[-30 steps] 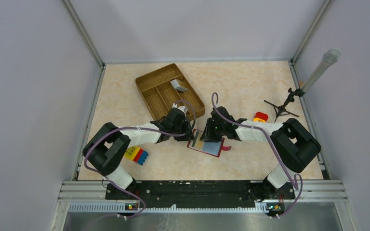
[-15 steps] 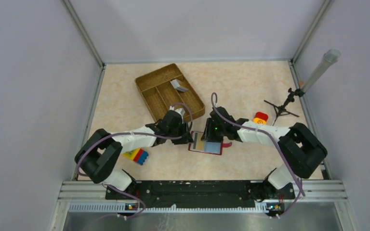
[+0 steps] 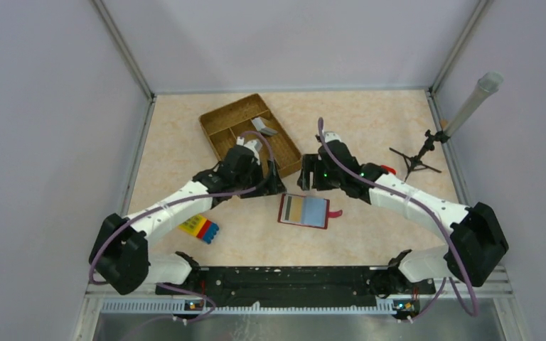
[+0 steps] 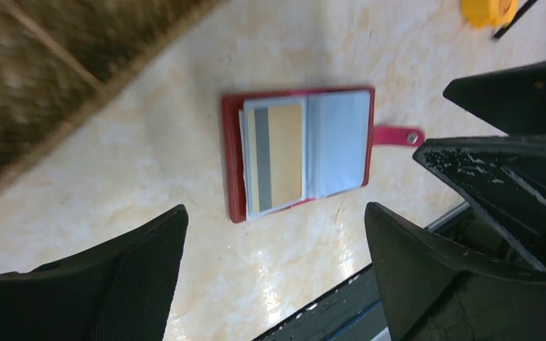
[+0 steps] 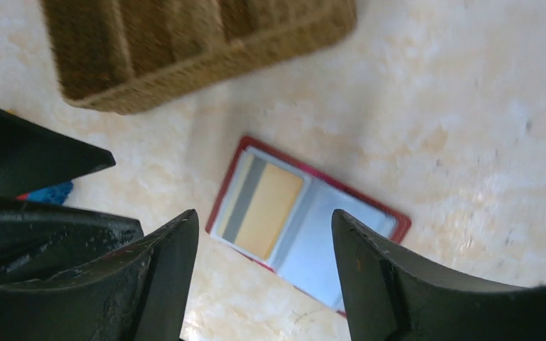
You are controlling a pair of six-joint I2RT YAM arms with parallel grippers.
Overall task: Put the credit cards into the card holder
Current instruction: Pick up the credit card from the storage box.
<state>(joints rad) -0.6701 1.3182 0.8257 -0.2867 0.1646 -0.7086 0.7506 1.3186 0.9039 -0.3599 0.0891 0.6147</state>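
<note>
between the spread fingers point(image 5: 153, 284) of your right end effector point(image 5: 264, 217), the open card holder point(image 5: 320, 249) flat on the surface point(image 5: 469, 106), tan card point(image 5: 270, 206) inside

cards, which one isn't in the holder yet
The grey card lying in the wicker tray; the tan striped card sits inside the open red holder.

Red card holder point(image 3: 318, 210) is laid open and flat. Credit cards point(image 3: 295, 209) are tucked into its 9 o'clock half: a tan-yellow one with a grey stripe on top, a paler edge seen beneath. The 3 o'clock half is a pale blue sleeve. Strap tab point(image 3: 335, 213) is pointed to 3 o'clock.
</note>
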